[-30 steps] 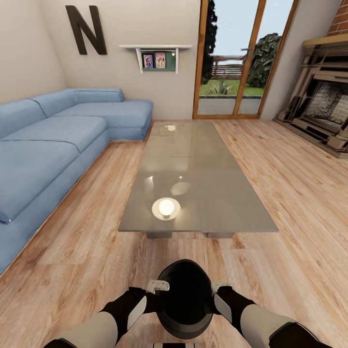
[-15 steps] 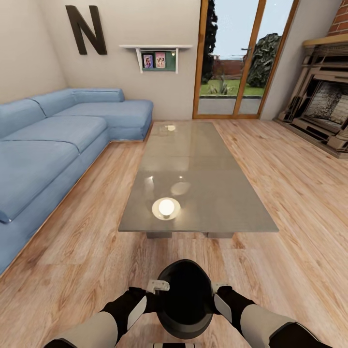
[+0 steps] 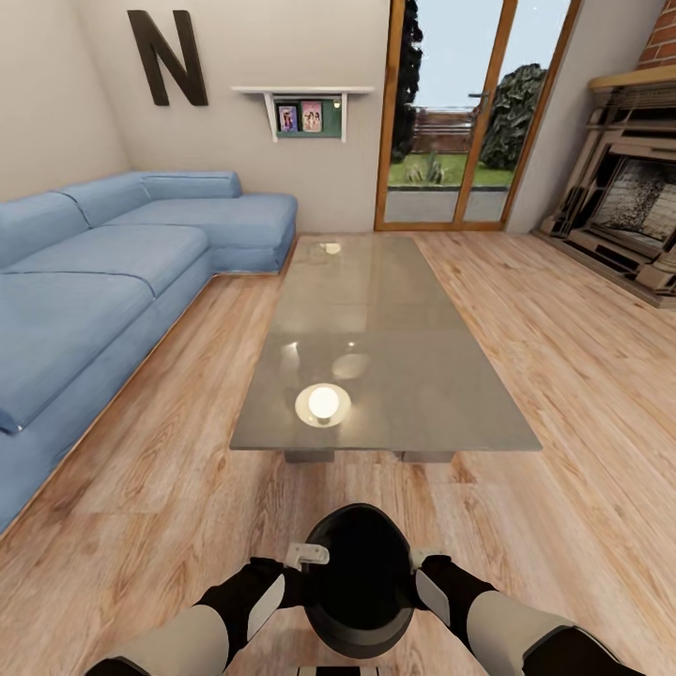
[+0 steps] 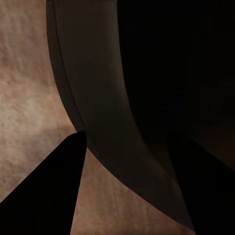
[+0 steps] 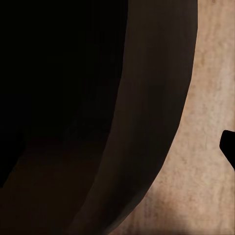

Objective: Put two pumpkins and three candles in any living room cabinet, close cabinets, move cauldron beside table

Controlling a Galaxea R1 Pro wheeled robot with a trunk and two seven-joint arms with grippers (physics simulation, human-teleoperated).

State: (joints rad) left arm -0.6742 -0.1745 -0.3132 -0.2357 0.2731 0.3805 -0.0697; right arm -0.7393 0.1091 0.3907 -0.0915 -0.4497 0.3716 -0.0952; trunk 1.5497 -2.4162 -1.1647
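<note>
The black cauldron [image 3: 361, 582] hangs low over the plank floor right in front of me, mouth tilted up. My left gripper [image 3: 308, 556] grips its rim on one side and my right gripper [image 3: 421, 560] is wide open around the opposite side. The left wrist view has the cauldron wall [image 4: 98, 98] running between a dark finger [image 4: 49, 191] outside and another inside. The right wrist view looks along the cauldron wall [image 5: 147, 122], with one fingertip [image 5: 229, 147] outside it. The glass-topped table [image 3: 394, 310] stretches away just beyond the cauldron, its near end a short gap off. Pumpkins, candles and cabinet are out of view.
A blue corner sofa [image 3: 94, 282] lines the left side, leaving a strip of floor beside the table. A brick fireplace [image 3: 629, 207] stands at the right, and a glass door [image 3: 460, 122] is at the back. A wall shelf [image 3: 305, 113] and letter N [image 3: 167, 58] hang above.
The scenery behind the glass door has shifted slightly. The arms, the cauldron and the room stay as they were.
</note>
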